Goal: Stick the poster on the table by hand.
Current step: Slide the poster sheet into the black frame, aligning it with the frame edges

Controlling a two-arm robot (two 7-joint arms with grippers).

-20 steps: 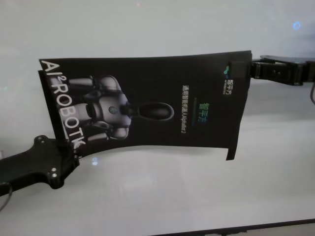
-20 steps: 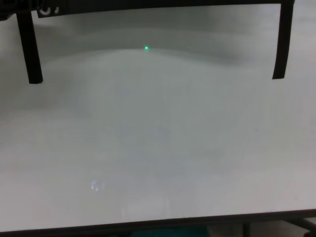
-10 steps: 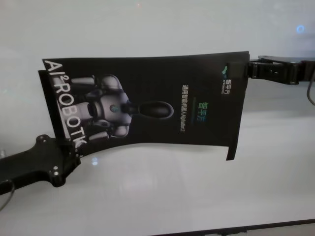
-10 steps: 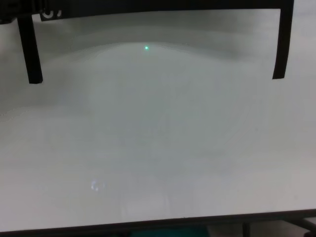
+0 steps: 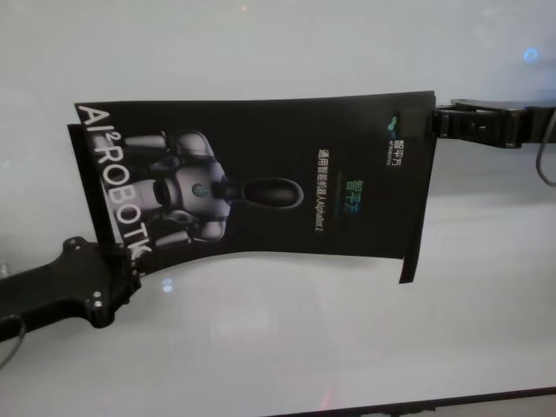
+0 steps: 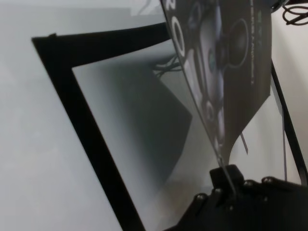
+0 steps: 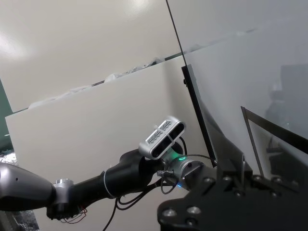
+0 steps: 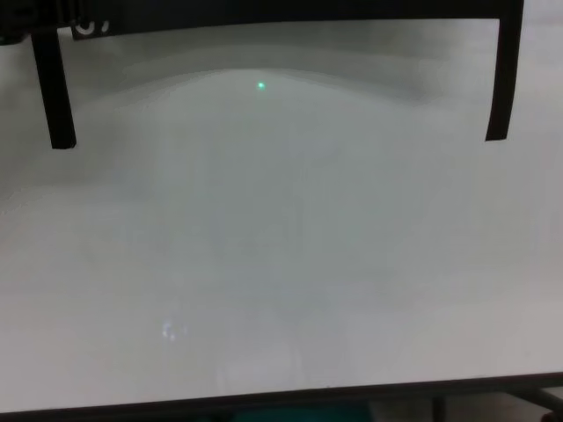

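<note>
The black poster with a grey robot picture hangs stretched in the air over the white table. My left gripper is shut on its near left corner; the left wrist view shows that pinch with the sheet edge-on. My right gripper is shut on the far right corner. In the chest view only the poster's lower edge shows along the top, above the bare table.
Narrow black tape strips lie on the table beneath the poster. The table's dark near edge runs along the bottom. My left wrist camera and left arm appear in the right wrist view.
The poster's lower edge has sunk slightly in the chest view. The right gripper and its corner have shifted a little to the left. The left gripper has barely moved.
</note>
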